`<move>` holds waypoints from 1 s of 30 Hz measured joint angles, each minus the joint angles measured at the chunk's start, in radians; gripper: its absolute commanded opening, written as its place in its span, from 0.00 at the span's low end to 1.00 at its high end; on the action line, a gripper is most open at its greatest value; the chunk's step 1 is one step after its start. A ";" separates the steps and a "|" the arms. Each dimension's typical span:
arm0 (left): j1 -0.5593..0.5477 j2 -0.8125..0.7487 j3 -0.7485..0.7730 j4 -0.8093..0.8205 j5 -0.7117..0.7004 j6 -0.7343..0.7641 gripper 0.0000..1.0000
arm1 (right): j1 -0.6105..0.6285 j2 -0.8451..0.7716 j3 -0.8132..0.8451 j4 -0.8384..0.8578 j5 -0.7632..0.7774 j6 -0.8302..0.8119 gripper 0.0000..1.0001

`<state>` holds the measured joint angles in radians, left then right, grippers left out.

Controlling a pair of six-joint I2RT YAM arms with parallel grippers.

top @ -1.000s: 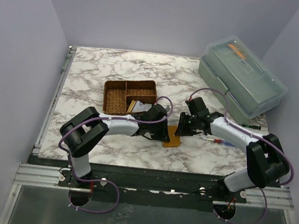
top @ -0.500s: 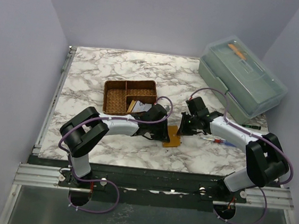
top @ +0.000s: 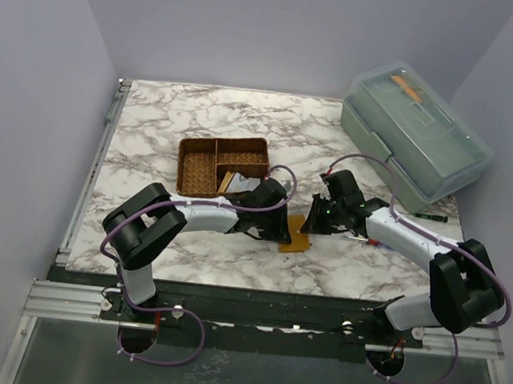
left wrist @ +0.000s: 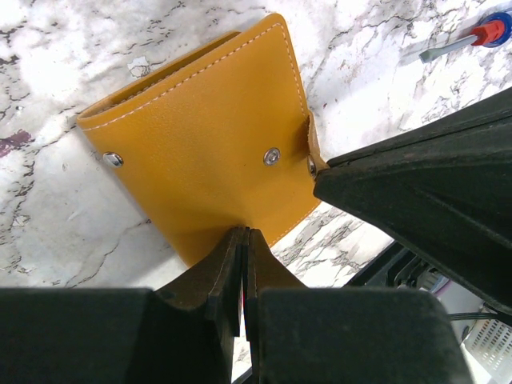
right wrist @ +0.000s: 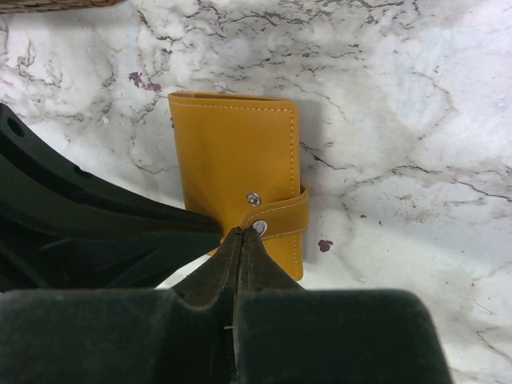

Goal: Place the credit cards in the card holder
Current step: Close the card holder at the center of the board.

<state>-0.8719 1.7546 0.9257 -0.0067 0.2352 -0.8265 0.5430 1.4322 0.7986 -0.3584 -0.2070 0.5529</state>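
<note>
You're working the card holder (top: 296, 237) from both sides: it's lying folded shut on the marble table (top: 172, 119), off the near right corner of the basket (top: 182, 166), between the two arms. No card is going in while it's closed, so my read is you're on the opening step, task barely started.

left gripper (left wrist: 244, 238): jaws are sitting all but together, only a hairline slit between them, tips right at the holder's edge nearest its camera. Looks like you're using it as an anchor so the holder isn't sliding while the other side is pulling. Can't tell whether it's nipping the edge or just bearing on it.

right gripper (right wrist: 238, 238): clenched fully, tips landing on the snap strap (right wrist: 282, 216) at its free end, next to the snap (right wrist: 259, 227). That's the sensible spot: the strap is what's keeping the fold closed. Whether you're actually pinching the strap or are shut beside it, the wrist view isn't showing. Nothing else is in either pincer.

credit cards (top: 239, 183): I'm seeing only pale slivers at the basket's near edge, half hidden behind the left arm; too small to count.

Next pull needs to be going away from the snap, with the left bracing. The risk is the strap slipping out or the whole holder dragging.
</note>
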 measured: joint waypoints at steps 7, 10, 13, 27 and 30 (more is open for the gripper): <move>0.000 0.000 0.000 -0.001 -0.001 0.001 0.08 | -0.008 0.014 -0.023 0.063 -0.061 -0.004 0.00; 0.000 0.000 0.000 0.000 -0.003 0.001 0.08 | -0.009 0.037 -0.024 0.091 -0.075 -0.003 0.00; 0.000 0.000 0.000 0.000 -0.003 0.001 0.08 | -0.013 0.055 -0.028 0.110 -0.089 -0.003 0.00; 0.000 0.000 0.000 0.000 -0.004 0.001 0.08 | -0.026 0.111 -0.031 0.163 -0.130 0.015 0.00; 0.000 0.000 0.000 0.000 -0.005 0.001 0.07 | -0.037 0.131 -0.025 0.168 -0.151 0.027 0.00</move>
<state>-0.8719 1.7546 0.9257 -0.0067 0.2306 -0.8253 0.5060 1.5631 0.7738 -0.1902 -0.3580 0.5800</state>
